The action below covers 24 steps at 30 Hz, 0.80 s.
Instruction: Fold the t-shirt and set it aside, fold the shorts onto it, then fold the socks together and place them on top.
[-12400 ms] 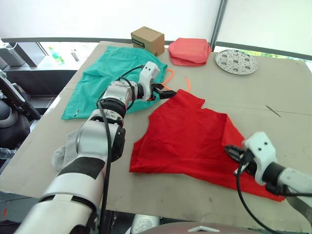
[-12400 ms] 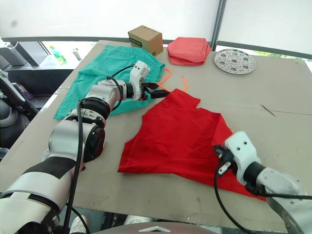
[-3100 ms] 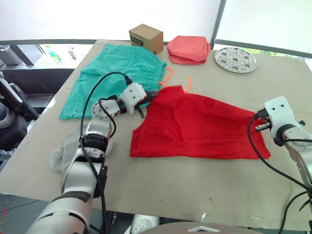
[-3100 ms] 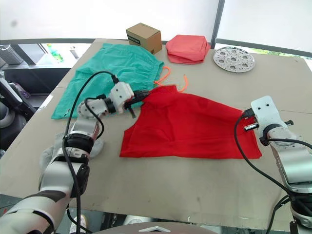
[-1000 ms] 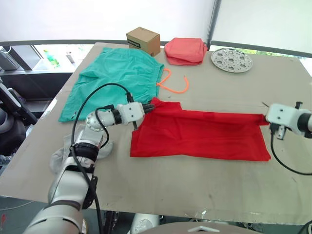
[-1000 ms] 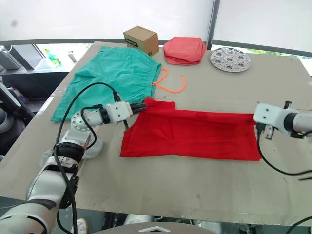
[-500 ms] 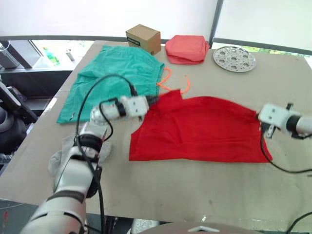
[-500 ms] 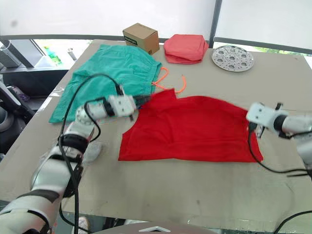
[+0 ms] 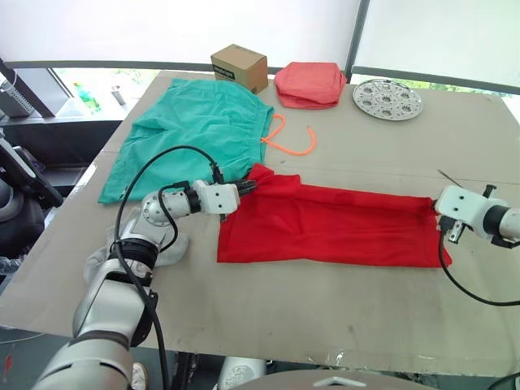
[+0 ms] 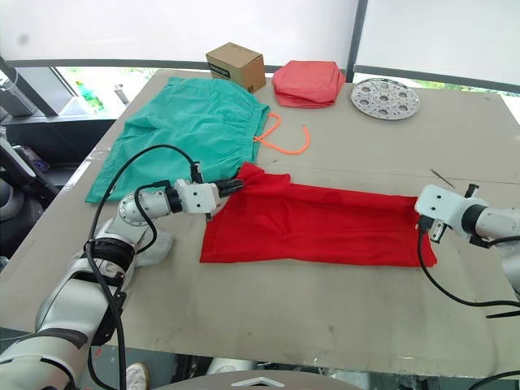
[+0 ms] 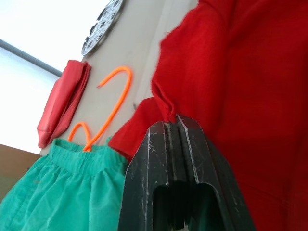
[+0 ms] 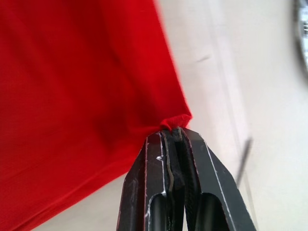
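At the left end of the t-shirt (image 9: 325, 224), the left gripper (image 9: 248, 187) is pinching the red fabric, its two black fingers (image 11: 175, 159) pressed together on a bunched corner nearest the shorts (image 9: 195, 130). Just beyond that corner, the teal shorts are lying spread flat, their orange drawstring (image 9: 288, 138) curling on the table (image 9: 325, 309) between them and the t-shirt. Beside the t-shirt's left edge, under the left forearm, the grey socks (image 9: 110, 253) are lying in a heap. Across the middle, the t-shirt is lying as a long flat band. At its right end, the right gripper (image 9: 443, 213) is clamping the far corner, fingers (image 12: 171, 159) closed on a small fold of cloth. Well beyond the t-shirt are sitting a cardboard box (image 9: 238, 67), a coral-pink cloth stack (image 9: 313, 83) and a perforated metal disc (image 9: 387, 99).
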### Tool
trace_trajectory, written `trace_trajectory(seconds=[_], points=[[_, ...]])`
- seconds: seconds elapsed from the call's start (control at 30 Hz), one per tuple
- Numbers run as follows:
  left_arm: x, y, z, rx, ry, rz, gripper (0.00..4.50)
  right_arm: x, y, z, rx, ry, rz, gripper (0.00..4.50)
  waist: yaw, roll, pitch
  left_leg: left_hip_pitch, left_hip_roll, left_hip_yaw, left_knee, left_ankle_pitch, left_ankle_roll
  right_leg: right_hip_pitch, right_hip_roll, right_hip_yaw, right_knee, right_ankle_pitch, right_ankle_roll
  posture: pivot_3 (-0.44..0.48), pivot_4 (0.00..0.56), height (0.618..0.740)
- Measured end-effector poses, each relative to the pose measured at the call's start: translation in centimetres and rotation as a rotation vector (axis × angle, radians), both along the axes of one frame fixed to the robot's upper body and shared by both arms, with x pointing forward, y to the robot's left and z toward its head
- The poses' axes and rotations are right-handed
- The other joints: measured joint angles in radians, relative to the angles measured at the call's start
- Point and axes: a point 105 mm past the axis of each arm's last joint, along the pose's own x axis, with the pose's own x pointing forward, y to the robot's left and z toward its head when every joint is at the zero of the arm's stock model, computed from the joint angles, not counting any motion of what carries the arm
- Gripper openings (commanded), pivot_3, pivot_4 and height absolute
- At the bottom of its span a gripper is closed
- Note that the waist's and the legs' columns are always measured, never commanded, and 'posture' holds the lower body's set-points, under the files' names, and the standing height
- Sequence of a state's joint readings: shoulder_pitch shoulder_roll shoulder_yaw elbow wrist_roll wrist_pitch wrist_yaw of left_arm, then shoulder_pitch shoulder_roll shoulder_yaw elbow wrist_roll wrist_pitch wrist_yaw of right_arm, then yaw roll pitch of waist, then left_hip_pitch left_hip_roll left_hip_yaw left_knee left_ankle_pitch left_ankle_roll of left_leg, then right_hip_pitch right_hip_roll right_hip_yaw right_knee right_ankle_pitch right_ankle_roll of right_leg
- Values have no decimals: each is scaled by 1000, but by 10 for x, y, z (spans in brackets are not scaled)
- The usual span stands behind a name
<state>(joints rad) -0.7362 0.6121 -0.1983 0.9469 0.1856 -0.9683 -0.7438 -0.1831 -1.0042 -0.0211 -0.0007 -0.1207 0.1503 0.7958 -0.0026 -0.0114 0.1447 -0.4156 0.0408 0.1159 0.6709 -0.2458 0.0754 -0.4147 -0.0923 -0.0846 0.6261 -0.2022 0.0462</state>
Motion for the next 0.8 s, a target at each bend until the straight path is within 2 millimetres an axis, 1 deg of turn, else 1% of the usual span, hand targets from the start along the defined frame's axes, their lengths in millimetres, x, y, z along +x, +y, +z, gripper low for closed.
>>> trace_trajectory(seconds=[0.07, 0.2, 0.27, 0.3, 0.33, 0.4, 0.47, 0.5, 0.53, 0.57, 0.6, 0.63, 0.67, 0.7, 0.73, 0.77, 0.8], points=[[3, 0, 6, 1, -24, 9, 43, 0, -1, -1, 3, 5, -6, 0, 3, 0, 0, 0, 0, 0, -1, 0, 0, 0, 1, 0, 0, 0, 1, 0, 150, 740], [8, 5, 8, 6, -42, 43, 43, -4, -3, -8, 6, 32, -22, 0, 3, 0, 0, 0, 0, 0, -1, -1, 2, 0, 1, 0, 0, -1, 1, 0, 150, 740], [7, 5, 10, 12, -58, 34, 43, -9, -2, -14, 6, 55, -17, 0, 2, 0, 0, 0, 0, 1, -1, -2, 3, 0, 0, 0, -1, -1, 1, 0, 150, 740], [3, 6, 9, 31, -65, 12, 43, -14, 0, -19, 7, 76, -7, 0, 2, 0, 0, 0, 0, 1, 0, -2, 3, 0, 0, 0, -1, -1, 1, 0, 150, 740], [0, 7, 6, 41, -63, 0, 43, -18, 1, -22, 9, 93, -4, 0, 2, 0, 0, 1, 0, 1, 0, -2, 3, 0, 0, 1, -1, -1, 1, 0, 150, 740], [-10, 9, -8, 62, -13, -27, 43, -27, 3, -32, 20, 143, 2, 0, 1, 1, -1, 1, 0, 1, 0, -2, 3, 0, -1, 1, 0, -1, 1, 0, 150, 740], [-17, 9, -20, 65, 47, -46, 43, -29, 5, -32, 30, 153, 4, 0, -2, 1, 0, 1, 0, 1, 0, -2, 3, 0, -1, 1, 0, -2, -2, 0, 150, 740], [-21, 8, -22, 54, 68, -60, 726, -30, 5, -31, 33, 154, 2, 630, -2, 0, 0, 1, 0, 0, 0, -2, 4, 0, -1, 1, 0, -2, -2, 0, 150, 740], [-22, 6, -20, 37, 89, -73, 987, -32, 4, -30, 44, 161, -10, 873, 0, 0, 0, 1, 0, 0, 0, -2, 4, 0, -1, 1, 0, -2, -3, 0, 150, 740], [-23, 6, -18, 18, 110, -77, 1353, -34, 3, -30, 55, 167, -18, 1273, 1, 1, 0, 1, 0, 0, 0, -2, 4, 0, -2, 1, 0, -3, -3, 0, 150, 740], [-26, 8, -15, -29, 170, -72, 1861, -39, 4, -27, 87, 184, -34, 1776, 2, 1, 0, 0, 0, 0, 0, -2, 4, 0, -2, 1, 0, -3, -3, 0, 150, 740], [-27, 10, -16, -47, 203, -67, 2235, -41, 5, -26, 104, 192, -44, 2170, 2, 1, 0, 0, 0, 0, 0, -2, 3, 0, -2, 1, 0, -3, -3, 0, 150, 740], [-27, 16, -13, -149, 321, -24, 2315, -45, 8, -18, 196, 215, -88, 2703, 1, 1, 0, -1, 1, -1, 0, -2, 3, 0, -1, 1, 0, -2, -2, 0, 150, 740], [-26, 20, -11, -198, 377, 1, 2177, -46, 11, -13, 245, 217, -103, 2465, 0, 1, 0, 0, 1, -1, 0, -2, 3, 0, -1, 0, 0, -2, -1, 0, 150, 740], [-24, 24, -6, -280, 463, 33, 2004, -47, 18, -4, 337, 217, -125, 2434, -4, 0, 0, -1, 2, -2, 0, -2, 4, 0, 0, 0, 0, -2, -1, 0, 150, 740], [-22, 29, 5, -397, 571, 71, 1584, -45, 32, 12, 469, 201, -127, 2095, -9, 0, 0, -1, 4, -3, 1, -2, 4, 0, 2, 0, 0, -2, -1, 0, 150, 740], [-21, 30, 14, -467, 633, 84, 1343, -44, 43, 22, 543, 191, -111, 1863, -11, 0, 0, 0, 4, -4, 1, -2, 4, 0, 2, 0, 0, -2, -1, 0, 150, 740]])
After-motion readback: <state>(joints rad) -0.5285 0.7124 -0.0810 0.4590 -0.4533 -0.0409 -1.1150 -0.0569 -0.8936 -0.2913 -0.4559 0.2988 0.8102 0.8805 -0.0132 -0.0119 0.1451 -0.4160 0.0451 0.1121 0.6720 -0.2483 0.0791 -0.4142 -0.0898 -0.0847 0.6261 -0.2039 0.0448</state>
